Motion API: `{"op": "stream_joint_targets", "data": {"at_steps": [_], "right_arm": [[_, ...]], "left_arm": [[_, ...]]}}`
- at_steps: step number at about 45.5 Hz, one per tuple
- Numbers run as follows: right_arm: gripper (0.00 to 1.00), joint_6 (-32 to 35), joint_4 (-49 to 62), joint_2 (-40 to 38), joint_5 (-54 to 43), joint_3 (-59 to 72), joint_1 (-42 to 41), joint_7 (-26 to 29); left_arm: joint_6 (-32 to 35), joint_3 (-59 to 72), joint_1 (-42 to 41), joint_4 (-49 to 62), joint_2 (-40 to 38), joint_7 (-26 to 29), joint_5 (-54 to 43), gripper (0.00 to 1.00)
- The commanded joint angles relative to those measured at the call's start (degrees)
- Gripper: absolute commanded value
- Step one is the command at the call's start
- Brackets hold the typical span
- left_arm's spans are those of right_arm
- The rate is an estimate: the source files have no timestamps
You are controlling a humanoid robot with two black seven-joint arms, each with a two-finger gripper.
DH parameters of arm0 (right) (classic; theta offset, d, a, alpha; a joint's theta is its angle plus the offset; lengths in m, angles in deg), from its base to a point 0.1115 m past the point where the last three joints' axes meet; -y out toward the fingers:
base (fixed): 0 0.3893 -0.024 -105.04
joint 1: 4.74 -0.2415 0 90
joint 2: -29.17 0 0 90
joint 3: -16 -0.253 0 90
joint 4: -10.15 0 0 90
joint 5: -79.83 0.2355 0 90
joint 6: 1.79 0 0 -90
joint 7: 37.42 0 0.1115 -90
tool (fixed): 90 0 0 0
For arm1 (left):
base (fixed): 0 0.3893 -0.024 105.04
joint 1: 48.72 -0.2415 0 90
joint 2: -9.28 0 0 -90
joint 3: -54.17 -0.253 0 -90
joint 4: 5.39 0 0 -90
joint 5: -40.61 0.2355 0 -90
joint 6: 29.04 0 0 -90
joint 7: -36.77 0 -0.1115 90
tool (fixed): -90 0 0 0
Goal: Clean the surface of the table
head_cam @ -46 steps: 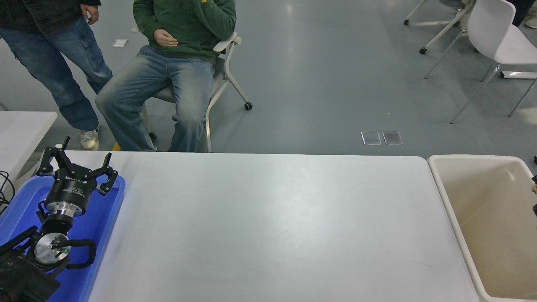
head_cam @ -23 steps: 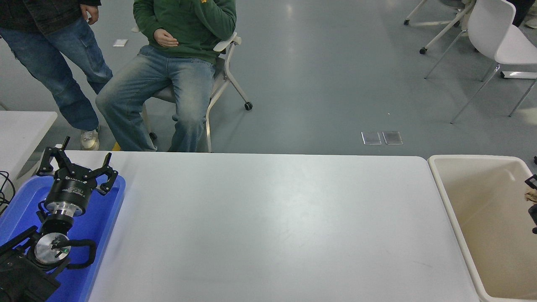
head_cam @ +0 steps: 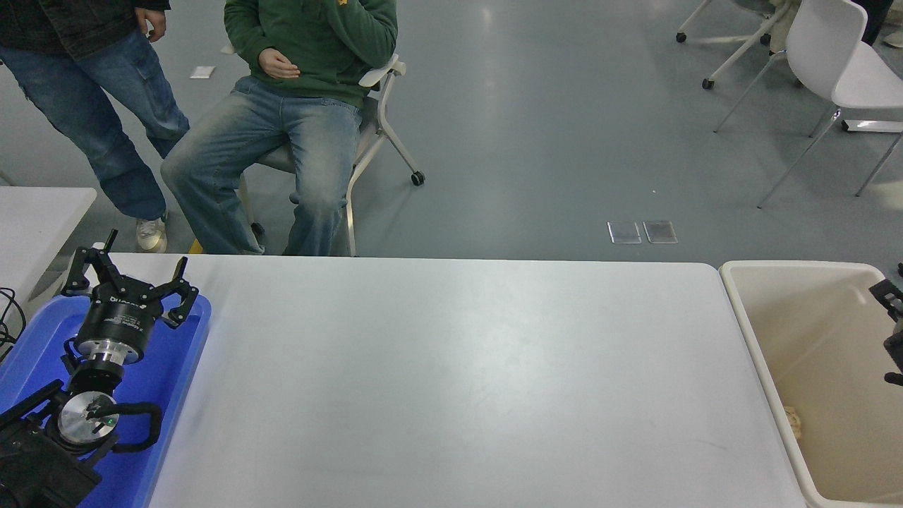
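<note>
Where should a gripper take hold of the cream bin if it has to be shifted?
On the cream bin, grip the long rim beside the table surface, coming straight down from above. The rim is a thin raised lip, open on top; the walls below look too broad and smooth.

Blue tray (head_cam: 173,367) is sitting at the left end, and a cream plastic bin (head_cam: 758,353) is standing off the right end with a small tan scrap (head_cam: 795,419) lying inside near its left wall. Corner of a smaller white table (head_cam: 35,212) is poking in at far left. Behind, a person in a green hoodie (head_cam: 310,42) is sitting on a wheeled chair (head_cam: 381,134), another person in jeans (head_cam: 99,120) is standing beside. White chair (head_cam: 839,63) is sitting top right, two floor plates (head_cam: 642,231) are showing on the grey floor.
</note>
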Motion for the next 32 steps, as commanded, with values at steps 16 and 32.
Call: {"op": "stream_joint_targets", "data": {"at_steps": [16,32], "right_arm": [[1.00,0.18,-14.51,-0.70,15.94,-10.98,-2.93,-0.49],[1.00,0.00,-22.69,1.49,16.12,-25.83,-1.62,-0.58]], "left_arm": [[0.00,0.00,0.00,0.00,0.00,0.00,0.03,1.00],[0.00,0.00,0.00,0.00,0.00,0.00,0.03,1.00]]}}
